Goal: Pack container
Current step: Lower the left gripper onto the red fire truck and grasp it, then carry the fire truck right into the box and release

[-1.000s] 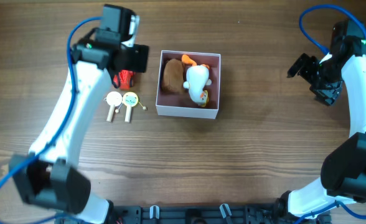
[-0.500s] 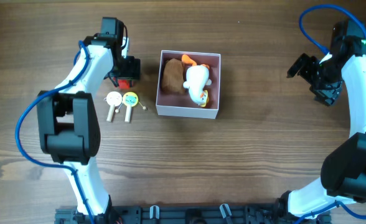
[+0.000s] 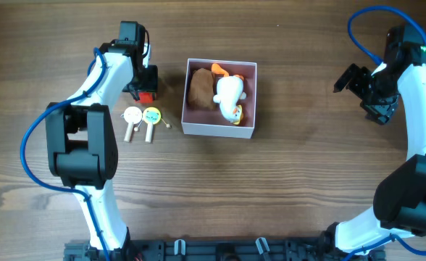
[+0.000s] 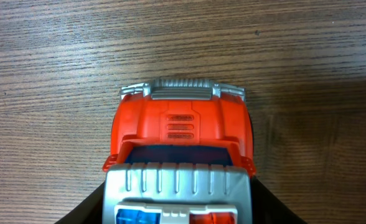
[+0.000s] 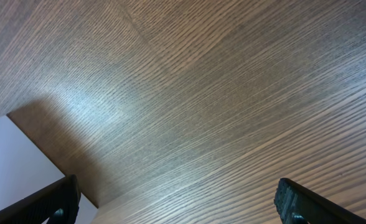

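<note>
Left gripper (image 3: 143, 84) is down over the little red truck (image 4: 182, 134), just left of the container (image 3: 219, 130), which sits mid-table with its pink inside showing. The wrist view shows dark fingers (image 4: 86, 211) either side of the truck's grey roof, close in, but I can't tell from here whether they're actually squeezing it. Right gripper (image 5: 173, 202) hangs well off to the right over bare table (image 3: 285, 181), jaws spread wide, nothing between them. The container already holds a brown plush (image 3: 199, 88) and a white duck (image 3: 229, 90) with orange trim, and there isn't much free floor left in there. That box looks like thin card: light, with flexible walls, and I'd guess it will skid on the smooth wood at the slightest nudge. Better to drop things in from above than push against a side. If it has to be steadied, pinch a wall close to a corner, where it's stiffest. The truck looks like hard, slick plastic, so the flat flanks are the place to grip it. Two round discs (image 3: 151, 114) on sticks lie near the box's lower left corner. Their faces are too small to read, and I see no lettering on the truck or the box.
</note>
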